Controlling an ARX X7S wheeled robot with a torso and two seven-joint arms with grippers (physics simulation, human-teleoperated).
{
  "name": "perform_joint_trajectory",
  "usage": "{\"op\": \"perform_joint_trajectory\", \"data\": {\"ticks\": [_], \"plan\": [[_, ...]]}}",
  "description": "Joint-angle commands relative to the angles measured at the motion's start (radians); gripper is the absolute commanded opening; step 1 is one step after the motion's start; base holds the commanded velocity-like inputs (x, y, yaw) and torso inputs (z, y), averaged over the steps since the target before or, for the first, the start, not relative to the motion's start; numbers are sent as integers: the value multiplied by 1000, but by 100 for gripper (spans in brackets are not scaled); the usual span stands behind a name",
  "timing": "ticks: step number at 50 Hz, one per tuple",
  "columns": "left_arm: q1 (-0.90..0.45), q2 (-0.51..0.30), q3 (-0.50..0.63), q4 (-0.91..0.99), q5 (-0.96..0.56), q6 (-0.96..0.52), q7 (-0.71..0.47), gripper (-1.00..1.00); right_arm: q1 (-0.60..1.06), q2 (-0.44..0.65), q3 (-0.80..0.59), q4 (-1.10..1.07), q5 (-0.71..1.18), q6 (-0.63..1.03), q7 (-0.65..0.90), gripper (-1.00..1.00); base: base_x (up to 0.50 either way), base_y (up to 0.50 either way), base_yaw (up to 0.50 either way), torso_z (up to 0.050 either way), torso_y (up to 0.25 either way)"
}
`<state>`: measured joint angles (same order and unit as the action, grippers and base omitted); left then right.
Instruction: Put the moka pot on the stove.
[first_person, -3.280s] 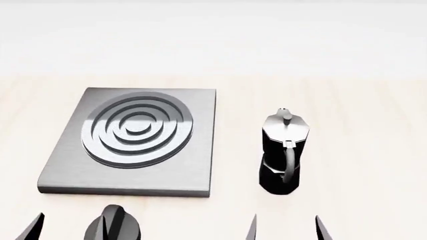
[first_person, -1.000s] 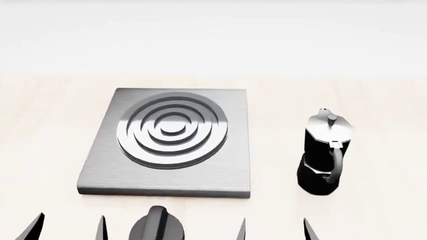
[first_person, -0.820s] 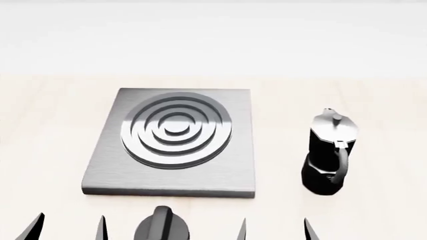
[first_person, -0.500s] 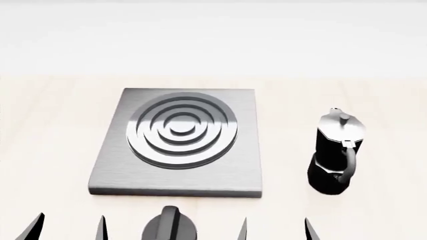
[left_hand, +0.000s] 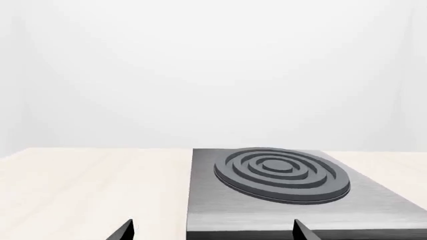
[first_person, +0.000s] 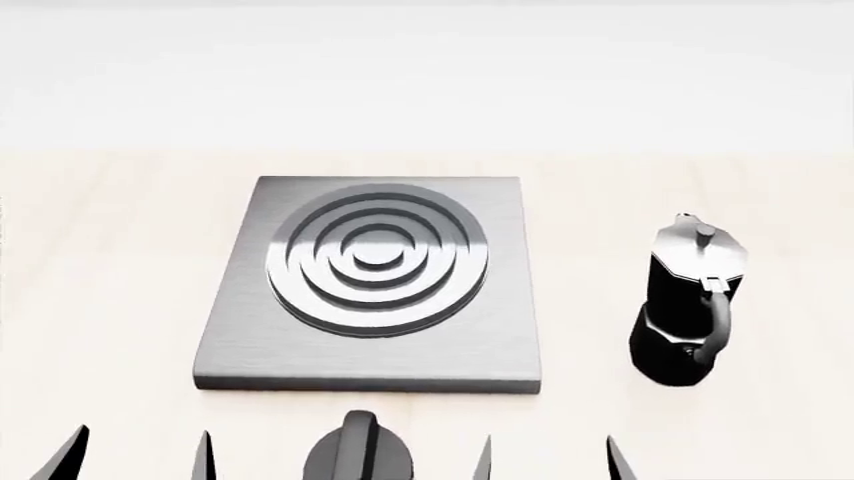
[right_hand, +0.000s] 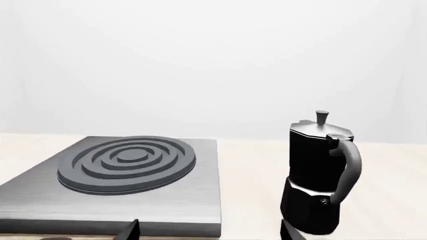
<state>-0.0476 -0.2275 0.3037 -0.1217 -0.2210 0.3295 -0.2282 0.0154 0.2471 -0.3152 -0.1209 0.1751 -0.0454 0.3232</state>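
Observation:
The moka pot stands upright on the pale wooden table, to the right of the stove and apart from it, with its curved handle facing me. The stove is a flat grey plate with raised rings. My left gripper sits at the near edge, left of the stove's front, open and empty. In the left wrist view the gripper faces the stove. My right gripper is open and empty, short of the gap between stove and pot. In the right wrist view the right gripper sees the pot just past one fingertip, and the stove.
A round black dial knob sits on the table in front of the stove's near edge, between my two grippers. A plain white wall lies behind the table's far edge.
In the head view the stove, pot and knob have slid steadily to the right. Both grippers stay open at the bottom edge; nothing was grasped.

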Motion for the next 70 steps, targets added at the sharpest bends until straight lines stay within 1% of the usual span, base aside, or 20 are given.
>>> {"op": "perform_joint_trajectory", "data": {"ticks": [1, 55, 70], "plan": [[-1, -3, 5, -1, -3, 3, -4, 100, 2, 1, -8, 4, 2, -5, 3, 100, 77, 139, 0, 0, 0], [-6, -17, 25, -5, -13, 12, -24, 100, 15, 7, -32, 38, 19, -17, 19, 100, 78, 140, 0, 0, 0], [-7, -21, 30, -2, -11, 5, -33, 100, 18, 9, -40, 49, 29, -26, 15, 100, 2, 14, 0, 0, 0]]}}
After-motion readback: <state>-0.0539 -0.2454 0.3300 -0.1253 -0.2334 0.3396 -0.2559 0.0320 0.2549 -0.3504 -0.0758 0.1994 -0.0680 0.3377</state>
